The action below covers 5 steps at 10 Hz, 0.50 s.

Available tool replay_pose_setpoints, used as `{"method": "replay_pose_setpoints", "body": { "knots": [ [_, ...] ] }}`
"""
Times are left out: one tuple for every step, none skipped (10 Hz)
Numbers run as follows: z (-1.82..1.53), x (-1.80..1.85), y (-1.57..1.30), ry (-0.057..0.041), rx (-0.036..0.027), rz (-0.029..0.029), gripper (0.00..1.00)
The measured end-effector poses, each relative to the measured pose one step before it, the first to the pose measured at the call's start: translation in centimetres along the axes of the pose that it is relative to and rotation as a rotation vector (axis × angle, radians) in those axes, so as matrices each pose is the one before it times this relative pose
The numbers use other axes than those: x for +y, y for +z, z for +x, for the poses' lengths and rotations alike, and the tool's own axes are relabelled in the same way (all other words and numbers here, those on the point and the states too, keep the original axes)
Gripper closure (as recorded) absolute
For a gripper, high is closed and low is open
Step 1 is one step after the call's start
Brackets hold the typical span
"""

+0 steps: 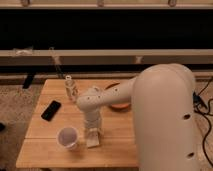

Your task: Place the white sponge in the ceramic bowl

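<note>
Camera view: gripper [93, 132] pointing straight down onto far end of sponge [92, 143]; gripping or released, cannot tell. Sponge flat on table [45, 150], near front edge, just right of cup [67, 137], small gap between. Bowl [121, 105] farther back and right, partly hidden behind arm [107, 97], well apart from sponge. Phone [51, 110] at left side of table.
</note>
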Motion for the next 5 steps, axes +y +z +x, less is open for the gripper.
{"method": "replay_pose_setpoints", "body": {
  "knots": [
    [-0.032, 0.066, 0.243, 0.00091, 0.00899, -0.00002, 0.35],
    [-0.026, 0.130, 0.080, 0.00067, 0.00770, 0.00171, 0.38],
    [-0.031, 0.139, 0.096, 0.00208, 0.00780, 0.00168, 0.46],
    [-0.115, -0.201, -0.416, 0.00916, 0.00160, -0.00719, 0.58],
    [-0.133, -0.331, -0.695, 0.00785, -0.00485, -0.00903, 0.66]
  ]
}}
